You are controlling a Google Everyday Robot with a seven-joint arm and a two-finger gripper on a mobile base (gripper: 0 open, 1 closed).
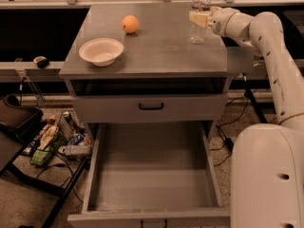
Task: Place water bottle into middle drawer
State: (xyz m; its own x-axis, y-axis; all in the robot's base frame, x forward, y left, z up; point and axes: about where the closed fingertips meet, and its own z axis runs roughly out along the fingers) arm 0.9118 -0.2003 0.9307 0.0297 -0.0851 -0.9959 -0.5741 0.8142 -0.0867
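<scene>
Pincer (199, 19): positioned at the right rear of the table (161, 46), lying across the mid-height of the water bottle (201, 2). It covers the bottle's label area. Whether it has closed on the bottle, or how far open it is, cannot be told.

Water bottle: upright on the table top, base resting on the surface, cap reaching the top edge of the view.

Arm (270, 46): runs from the pincer rightward and down to the white robot body (268, 175), which is cut off at the right and bottom edges and hides the floor there.

Also on the table: an orange (130, 24) at the rear centre and a white bowl (101, 51) at front left, both well apart from the bottle.

Below: a closed drawer front (118, 109) with a black handle, then the middle drawer (152, 184) pulled out, its front panel partly cut off.

Floor, left: mixed clutter (52, 139), items indistinct.
</scene>
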